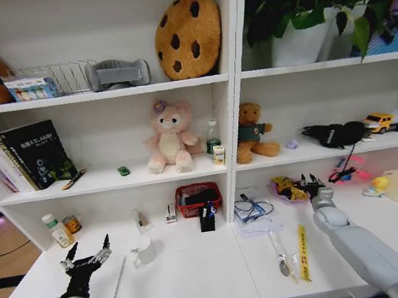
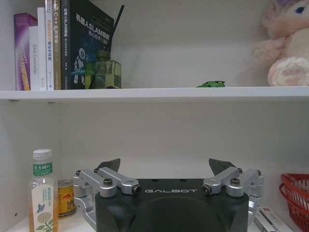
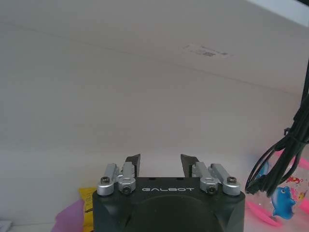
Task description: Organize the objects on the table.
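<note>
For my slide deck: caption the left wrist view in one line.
Open left tool hovering over the white desk, facing a shelf with books, a tiny green toy car and a pink plush.

The left gripper (image 1: 88, 255) hovers low at the left, fingers (image 2: 110, 166) spread wide. The right arm reaches forward, its gripper (image 1: 310, 182) with fingers (image 3: 133, 163) parted more narrowly.

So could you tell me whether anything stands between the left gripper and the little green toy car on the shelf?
The left gripper, jaws open, hovers over the table. The green toy car sits above on the shelf board, whose front edge lies between them; nothing else visible intervenes.
</note>
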Motion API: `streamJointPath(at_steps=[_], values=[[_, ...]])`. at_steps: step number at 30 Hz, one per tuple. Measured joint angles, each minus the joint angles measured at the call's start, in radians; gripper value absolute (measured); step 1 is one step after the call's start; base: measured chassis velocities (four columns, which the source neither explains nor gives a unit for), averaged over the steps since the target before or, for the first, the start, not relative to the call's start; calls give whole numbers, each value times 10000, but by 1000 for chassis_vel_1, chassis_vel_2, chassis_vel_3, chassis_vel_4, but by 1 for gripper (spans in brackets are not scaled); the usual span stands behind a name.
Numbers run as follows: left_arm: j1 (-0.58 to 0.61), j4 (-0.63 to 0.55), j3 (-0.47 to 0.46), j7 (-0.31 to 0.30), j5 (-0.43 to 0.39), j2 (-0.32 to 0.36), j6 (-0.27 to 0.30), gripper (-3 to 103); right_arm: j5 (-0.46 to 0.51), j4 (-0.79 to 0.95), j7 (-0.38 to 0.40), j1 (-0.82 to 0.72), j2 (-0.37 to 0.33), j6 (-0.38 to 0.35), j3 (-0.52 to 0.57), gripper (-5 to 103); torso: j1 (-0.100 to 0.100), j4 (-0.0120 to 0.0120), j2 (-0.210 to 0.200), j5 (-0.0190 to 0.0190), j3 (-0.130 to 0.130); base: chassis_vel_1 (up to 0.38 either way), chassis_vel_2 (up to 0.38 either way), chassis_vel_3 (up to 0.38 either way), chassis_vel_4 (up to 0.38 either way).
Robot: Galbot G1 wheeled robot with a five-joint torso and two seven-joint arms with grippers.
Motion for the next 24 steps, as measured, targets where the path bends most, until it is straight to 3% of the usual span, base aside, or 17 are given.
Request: streamJointPath(at_steps=[5,8,11,14,24], values=[[0,0,1,2,-1,1,0,100,132,1290,-498,-1537,-330,180,778,70,-2,-3,2,-1,-1,0,0,0,0],[0,0,0,1,-1,0,0,100,259,1989,-691,-2339,-499,307,1128,76,-2,-3,3,-4,-2,0,0,0,0],[0,0,1,6,-1,0,0,100,392,3168,-801,-3410,-581,443,1602,91,-2,-3,2,0,-1,0,0,0,0],[0,0,0,3,-1,0,0,100,507,4128,-802,-4329,-465,382,2315,99,-2,3,3,-5,-1,0,0,0,0],[0,0,0,1,0,1,-1,100,808,6382,-950,-7395,-319,489,4467,100,-3,-2,3,-5,-2,0,0,0,0]])
